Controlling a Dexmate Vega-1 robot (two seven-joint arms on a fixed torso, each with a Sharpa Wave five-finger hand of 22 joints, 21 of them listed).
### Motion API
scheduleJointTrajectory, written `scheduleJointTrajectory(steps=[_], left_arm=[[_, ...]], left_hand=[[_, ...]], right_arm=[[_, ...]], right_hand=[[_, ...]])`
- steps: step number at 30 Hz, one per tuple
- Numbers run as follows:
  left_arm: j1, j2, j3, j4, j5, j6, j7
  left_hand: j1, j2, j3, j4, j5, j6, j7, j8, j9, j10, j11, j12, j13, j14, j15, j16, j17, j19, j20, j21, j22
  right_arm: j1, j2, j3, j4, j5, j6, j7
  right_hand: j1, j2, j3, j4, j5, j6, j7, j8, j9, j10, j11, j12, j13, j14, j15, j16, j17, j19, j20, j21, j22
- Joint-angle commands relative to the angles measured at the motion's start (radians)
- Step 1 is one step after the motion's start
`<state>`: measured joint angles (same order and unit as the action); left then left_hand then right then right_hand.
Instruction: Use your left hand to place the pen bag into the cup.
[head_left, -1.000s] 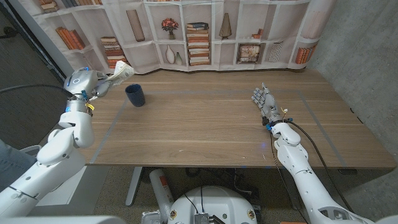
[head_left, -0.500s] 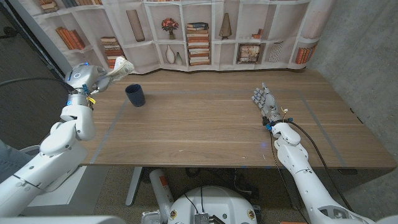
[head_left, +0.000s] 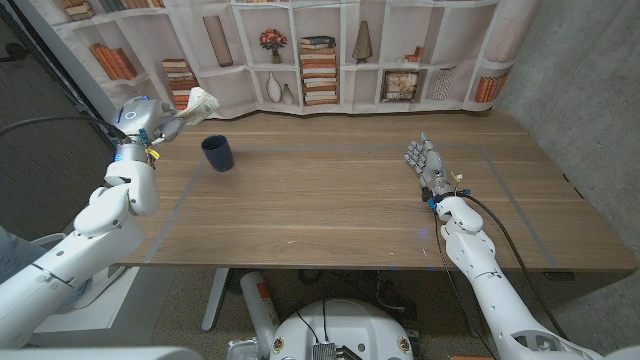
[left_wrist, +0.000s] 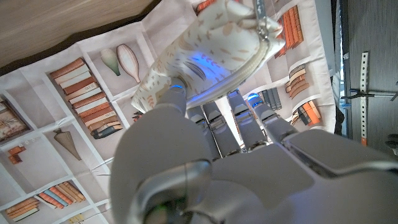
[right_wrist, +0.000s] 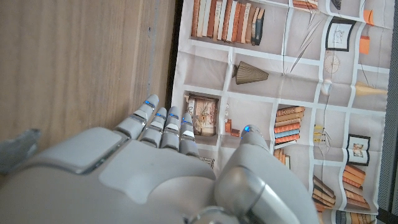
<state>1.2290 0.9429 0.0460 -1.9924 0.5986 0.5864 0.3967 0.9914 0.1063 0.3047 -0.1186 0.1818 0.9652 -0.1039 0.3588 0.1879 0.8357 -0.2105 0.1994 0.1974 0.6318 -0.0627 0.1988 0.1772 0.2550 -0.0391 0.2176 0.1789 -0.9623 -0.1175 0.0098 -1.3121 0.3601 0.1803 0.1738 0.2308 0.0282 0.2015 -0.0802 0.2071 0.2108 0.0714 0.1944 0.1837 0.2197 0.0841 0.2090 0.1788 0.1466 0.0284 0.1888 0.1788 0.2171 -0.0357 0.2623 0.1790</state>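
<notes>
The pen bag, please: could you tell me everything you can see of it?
The pen bag is a soft cream fabric pouch with a faint orange pattern and a metal zip pull. The left hand holds it in its fingers, raised above the table's far left, left of the dark blue cup and apart from it.

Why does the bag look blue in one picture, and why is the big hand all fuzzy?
Left wrist view: small blue lights on the left hand cast a glow on the pen bag; the hand sits too near the camera, so its back blurs. Head view: even light, bag and cup sharp. Right wrist view: the right hand is soft too.
</notes>
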Motion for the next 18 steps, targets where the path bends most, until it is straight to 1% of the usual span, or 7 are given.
scheduleJointTrajectory(steps=[1, 11, 13, 18], left_arm=[[-0.093, 0.041, 0.090, 0.055, -0.028, 0.023, 0.024], [-0.156, 0.057, 0.146, 0.122, -0.080, 0.007, 0.046], [-0.175, 0.055, 0.162, 0.134, -0.087, 0.015, 0.047], [-0.217, 0.059, 0.196, 0.168, -0.107, 0.004, 0.054]], left_hand=[[0.014, 0.002, 0.009, 0.002, 0.001, 0.009, -0.003, 0.007, 0.005, 0.006, 0.001, -0.002, 0.003, 0.012, -0.136, 0.001, 0.002, 0.007, -0.021, -0.004, 0.002], [0.014, 0.001, 0.011, 0.002, 0.001, 0.012, -0.004, 0.008, 0.005, 0.013, 0.001, -0.002, 0.003, 0.018, -0.137, 0.001, 0.002, 0.010, -0.023, -0.005, 0.001], [0.015, 0.000, 0.012, 0.002, 0.001, 0.016, -0.004, 0.010, 0.005, 0.014, 0.001, -0.002, 0.003, 0.019, -0.137, 0.001, 0.002, 0.010, -0.022, -0.005, 0.001], [0.016, 0.000, 0.013, 0.002, 0.001, 0.016, -0.005, 0.009, 0.005, 0.017, 0.001, -0.002, 0.002, 0.022, -0.137, 0.000, 0.002, 0.010, -0.020, -0.005, 0.001]], right_arm=[[-0.004, 0.002, -0.006, -0.010, -0.005, -0.008, -0.011], [-0.004, 0.004, -0.010, -0.012, -0.011, -0.012, -0.024], [-0.004, 0.005, -0.011, -0.009, -0.011, -0.011, -0.026], [-0.002, 0.008, -0.012, -0.003, -0.013, -0.006, -0.031]], right_hand=[[0.000, 0.006, 0.002, -0.003, 0.000, 0.009, 0.000, 0.001, 0.005, 0.008, -0.003, 0.002, 0.005, 0.009, 0.000, -0.002, 0.003, 0.008, -0.008, -0.002, 0.003], [0.001, 0.007, 0.002, -0.004, 0.000, 0.009, 0.000, 0.001, 0.005, 0.009, -0.004, 0.001, 0.005, 0.009, -0.001, -0.002, 0.003, 0.009, -0.008, -0.004, 0.003], [0.001, 0.007, 0.002, -0.004, 0.000, 0.009, 0.000, 0.001, 0.005, 0.009, -0.004, 0.002, 0.005, 0.010, 0.001, -0.002, 0.003, 0.010, -0.008, -0.004, 0.003], [0.001, 0.007, 0.001, -0.004, 0.000, 0.009, 0.001, 0.001, 0.005, 0.008, -0.004, 0.001, 0.005, 0.010, 0.002, -0.002, 0.003, 0.010, -0.007, -0.006, 0.003]])
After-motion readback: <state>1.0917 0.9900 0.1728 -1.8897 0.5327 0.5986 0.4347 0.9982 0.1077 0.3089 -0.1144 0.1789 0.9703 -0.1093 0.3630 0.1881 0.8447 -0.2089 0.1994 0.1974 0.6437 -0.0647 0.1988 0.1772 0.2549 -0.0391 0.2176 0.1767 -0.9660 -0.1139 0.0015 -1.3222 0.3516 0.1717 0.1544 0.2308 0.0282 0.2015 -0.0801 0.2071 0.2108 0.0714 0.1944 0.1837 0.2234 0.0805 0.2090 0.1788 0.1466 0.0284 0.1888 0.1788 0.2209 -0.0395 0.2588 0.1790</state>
